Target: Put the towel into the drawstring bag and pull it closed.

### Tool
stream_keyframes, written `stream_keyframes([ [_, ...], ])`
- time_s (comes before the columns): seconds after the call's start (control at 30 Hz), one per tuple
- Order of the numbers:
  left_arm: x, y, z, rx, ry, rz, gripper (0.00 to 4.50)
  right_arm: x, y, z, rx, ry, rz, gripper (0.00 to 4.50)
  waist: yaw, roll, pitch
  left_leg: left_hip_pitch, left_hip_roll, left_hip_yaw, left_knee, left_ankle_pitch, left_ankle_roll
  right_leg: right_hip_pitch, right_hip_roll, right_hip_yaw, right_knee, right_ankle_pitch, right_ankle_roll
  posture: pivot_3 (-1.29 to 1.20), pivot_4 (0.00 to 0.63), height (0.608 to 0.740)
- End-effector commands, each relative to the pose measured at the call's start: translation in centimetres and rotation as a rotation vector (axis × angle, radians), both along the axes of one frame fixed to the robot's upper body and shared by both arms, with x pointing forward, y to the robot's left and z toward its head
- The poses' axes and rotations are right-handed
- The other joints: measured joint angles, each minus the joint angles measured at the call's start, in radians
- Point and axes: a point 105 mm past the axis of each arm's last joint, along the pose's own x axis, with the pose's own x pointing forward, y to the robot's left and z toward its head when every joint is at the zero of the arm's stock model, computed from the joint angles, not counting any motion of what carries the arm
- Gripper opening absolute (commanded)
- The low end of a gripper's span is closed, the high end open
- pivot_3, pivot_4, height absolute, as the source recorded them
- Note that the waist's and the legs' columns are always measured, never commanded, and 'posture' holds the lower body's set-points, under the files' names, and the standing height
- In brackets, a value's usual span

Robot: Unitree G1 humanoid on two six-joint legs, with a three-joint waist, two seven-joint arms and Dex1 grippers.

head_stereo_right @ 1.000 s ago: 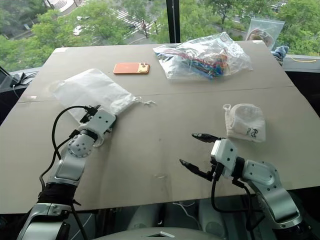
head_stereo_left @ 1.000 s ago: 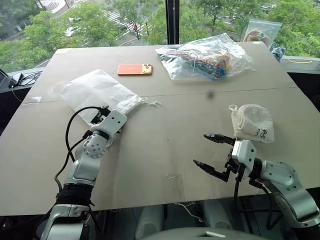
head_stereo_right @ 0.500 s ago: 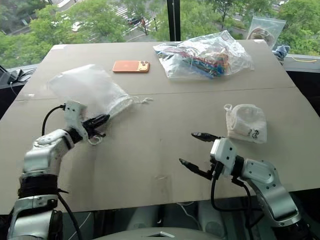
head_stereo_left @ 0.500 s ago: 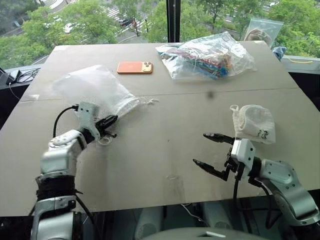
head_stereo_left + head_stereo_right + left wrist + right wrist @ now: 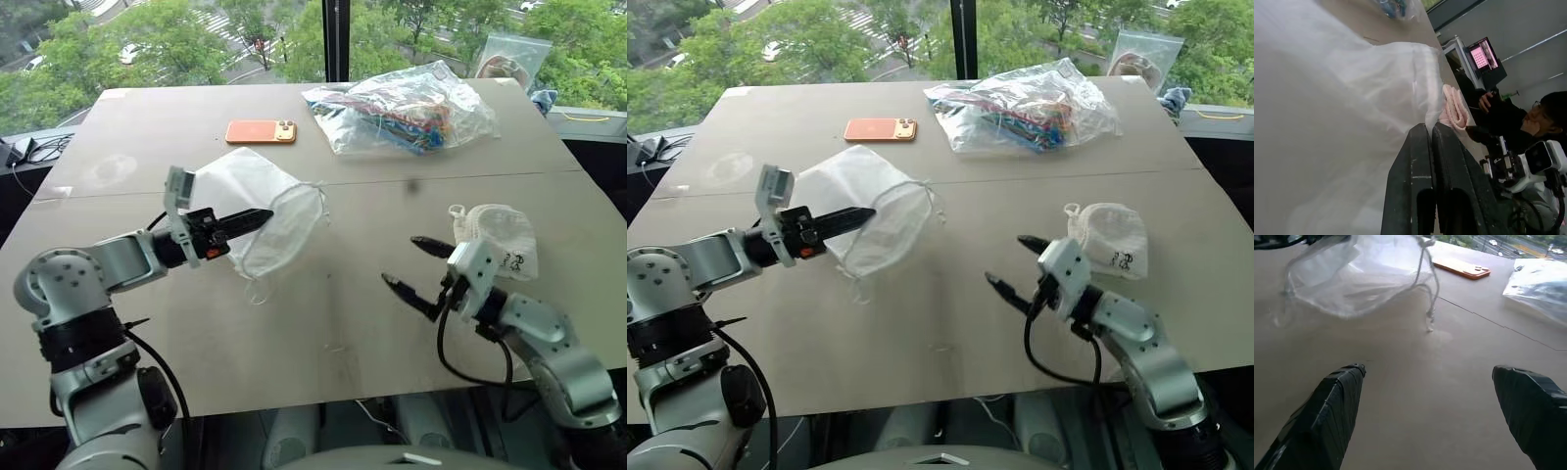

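The counter (image 5: 323, 323), a broad grey-brown surface with a seam running across it, is seen carrying all items. At its 1 o'clock area a clear plastic bag (image 5: 402, 108) is recorded, lying on its side and holding colourful items. A second, smaller clear bag (image 5: 512, 57) is noted at the far 2 o'clock corner; its contents cannot be made out.

The drawstring bag (image 5: 265, 211) is found raised off the counter at about 10 o'clock from centre, with its mouth hanging open toward the right side. It is gripped at its near edge by the left hand (image 5: 257, 217), whose two black fingers are pressed together on the white fabric, as is confirmed in the left wrist view. White cord loops (image 5: 257, 290) are seen dangling below the bag. Nothing can be seen inside the bag.

The towel (image 5: 495, 240) is found bunched on the counter at 3 o'clock, just beyond the right hand (image 5: 419, 270) and not touched by it. The fingers of the right hand are spread wide apart and nothing is held between them.

An orange phone (image 5: 263, 131) is recorded lying flat at 11 o'clock.
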Motion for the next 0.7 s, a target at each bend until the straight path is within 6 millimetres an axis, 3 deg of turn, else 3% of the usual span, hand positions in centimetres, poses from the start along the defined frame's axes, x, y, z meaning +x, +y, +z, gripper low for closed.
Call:
stream_keyframes([
  [0.03, -0.1, -1.2, 0.1, -0.010, -0.035, 0.005, 0.05, 1.2, -3.6, 3.5, 0.012, -0.058, -0.177, 4.50, 0.002, 0.000, 0.000, 0.000, 0.000, 0.000, 0.000, 0.000, 0.000, 0.000, 0.000, 0.000, 0.000, 0.000, 0.000, 0.00, 0.150, 0.740],
  [0.17, 0.2, -2.8, -0.5, -0.038, -0.031, 0.005, 0.05, 3.9, -9.3, 3.7, -0.030, -0.005, -0.469, 4.50, 0.003, 0.000, 0.000, -0.001, -0.001, 0.000, 0.000, 0.000, 0.000, 0.000, -0.001, 0.000, -0.001, 0.000, -0.001, 0.00, 0.150, 0.740],
  [0.33, 0.2, -3.8, -0.7, -0.049, -0.043, 0.005, 0.05, 5.4, -13.8, 0.6, -0.060, 0.205, -0.640, 4.50, 0.002, 0.000, 0.000, -0.001, -0.001, 0.001, -0.001, 0.000, 0.000, 0.000, -0.001, 0.001, -0.002, 0.000, -0.001, 0.00, 0.150, 0.740],
  [0.43, 0.1, -3.7, -1.1, -0.043, -0.040, 0.015, 0.05, 5.4, -13.6, -1.8, 0.004, 0.366, -0.611, 4.50, -0.004, 0.000, 0.000, -0.001, -0.001, 0.002, -0.001, 0.000, 0.000, -0.001, 0.000, 0.002, -0.001, 0.000, -0.001, 0.00, 0.150, 0.740],
  [0.57, -0.2, -3.4, -1.7, -0.019, -0.037, 0.028, 0.05, 5.2, -12.9, -6.5, 0.034, 0.608, -0.540, 4.50, -0.008, -0.001, -0.001, 0.000, -0.001, 0.003, -0.001, 0.000, 0.000, -0.001, 0.000, 0.004, -0.001, 0.000, -0.001, 0.00, 0.150, 0.740],
  [0.7, -0.5, -3.3, -1.9, -0.024, -0.040, 0.037, 0.05, 5.5, -13.1, -10.0, -0.008, 0.726, -0.528, 4.50, -0.015, -0.012, -0.008, 0.003, -0.001, 0.003, -0.001, 0.000, 0.000, 0.002, 0.000, 0.003, -0.002, 0.000, -0.001, 0.00, 0.150, 0.740],
])
